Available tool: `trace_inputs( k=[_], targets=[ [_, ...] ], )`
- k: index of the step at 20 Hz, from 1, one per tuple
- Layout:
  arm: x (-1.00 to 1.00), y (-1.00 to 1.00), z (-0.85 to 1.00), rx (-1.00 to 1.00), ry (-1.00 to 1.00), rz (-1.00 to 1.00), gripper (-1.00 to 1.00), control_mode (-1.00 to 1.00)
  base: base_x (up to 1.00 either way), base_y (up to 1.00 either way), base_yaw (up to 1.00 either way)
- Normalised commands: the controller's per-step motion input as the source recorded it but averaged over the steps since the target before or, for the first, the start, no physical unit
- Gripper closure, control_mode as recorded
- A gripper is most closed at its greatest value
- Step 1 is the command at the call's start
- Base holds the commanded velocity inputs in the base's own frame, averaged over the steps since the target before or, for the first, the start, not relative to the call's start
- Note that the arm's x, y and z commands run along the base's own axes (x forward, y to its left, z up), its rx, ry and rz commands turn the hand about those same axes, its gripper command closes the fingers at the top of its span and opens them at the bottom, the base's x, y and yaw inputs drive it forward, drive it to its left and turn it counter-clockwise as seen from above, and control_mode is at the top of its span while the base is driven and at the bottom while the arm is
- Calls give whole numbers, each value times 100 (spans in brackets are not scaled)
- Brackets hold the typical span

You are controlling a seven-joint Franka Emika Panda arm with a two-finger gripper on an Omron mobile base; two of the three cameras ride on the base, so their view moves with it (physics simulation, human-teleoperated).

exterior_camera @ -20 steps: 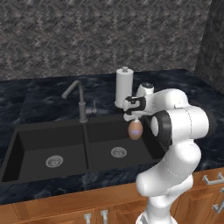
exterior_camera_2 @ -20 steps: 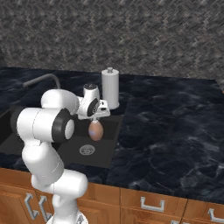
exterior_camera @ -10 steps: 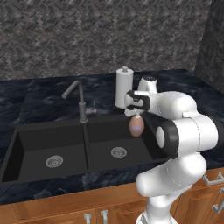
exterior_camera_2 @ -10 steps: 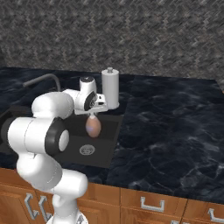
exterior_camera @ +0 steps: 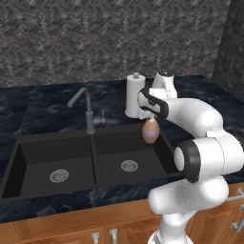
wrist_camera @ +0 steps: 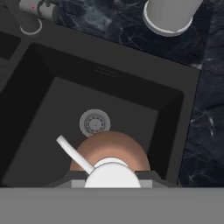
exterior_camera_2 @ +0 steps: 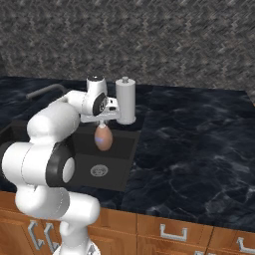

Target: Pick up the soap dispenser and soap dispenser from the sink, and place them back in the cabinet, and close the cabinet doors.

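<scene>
So the sink [exterior_camera: 28,157] has two basins, one round drain [wrist_camera: 94,123] each, and both basins look bare. The one peach soap bottle [exterior_camera: 150,131] hangs in the air above the sink's right basin, with the gripper [exterior_camera: 151,118] pinched narrowly on its white pump. One faucet [exterior_camera: 83,107] stands behind the sink, one paper towel roll [exterior_camera_2: 125,101] behind its right corner. No writing I can read anywhere.
</scene>
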Motion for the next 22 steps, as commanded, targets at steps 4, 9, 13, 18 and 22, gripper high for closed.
trace_inputs(
  k=[4,9,13,18,22],
  targets=[
    [-23,0,57,0,2,0,100,-100,0,0,0],
    [-27,0,56,0,2,0,100,-100,0,0,0],
    [-28,0,51,0,1,0,100,-100,0,0,0],
    [-35,0,33,0,1,0,100,-100,0,0,0],
    [-32,0,29,0,0,0,100,-100,0,0,0]
  ],
)
